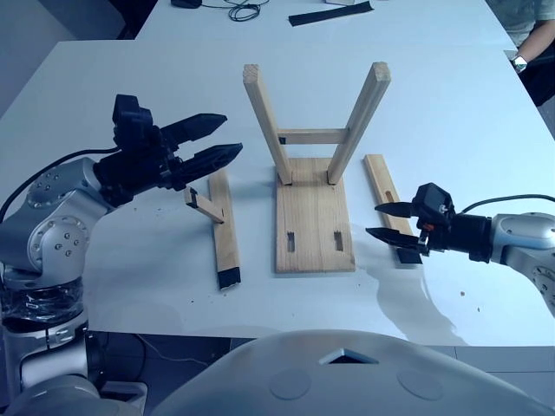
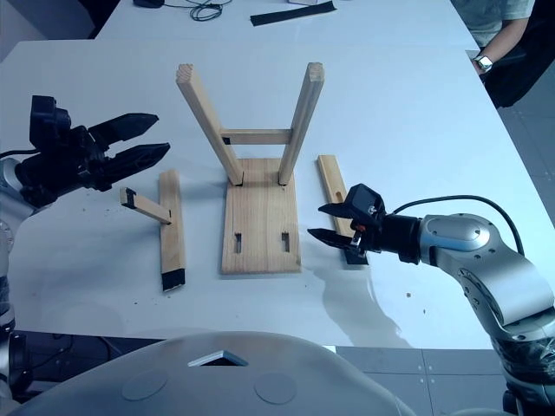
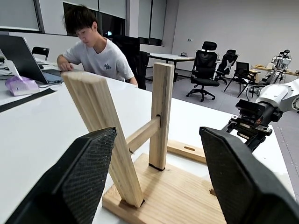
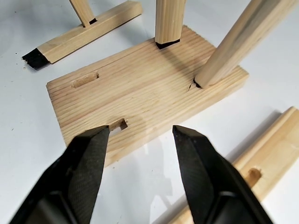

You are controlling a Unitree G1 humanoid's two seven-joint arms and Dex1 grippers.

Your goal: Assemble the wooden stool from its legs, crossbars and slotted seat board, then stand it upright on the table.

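Observation:
The slotted seat board [image 1: 314, 217] lies flat on the white table [image 1: 451, 113]. Two legs [image 1: 265, 117] joined by a crossbar [image 1: 312, 136] stand in its far slots; its two near slots are bare. A loose leg with a crossbar stub [image 1: 221, 217] lies left of the board. Another loose leg [image 1: 384, 192] lies to the right. My left gripper [image 1: 217, 141] hovers open above the left leg, holding nothing. My right gripper [image 1: 388, 221] is open just over the right leg's near end, beside the board's near right corner [image 4: 140, 88].
Black cables [image 1: 243, 10] and a dark strip [image 1: 329, 13] lie on a second table at the back. A person's arm with a watch [image 1: 520, 61] rests at the far right corner. Bare table surface surrounds the parts.

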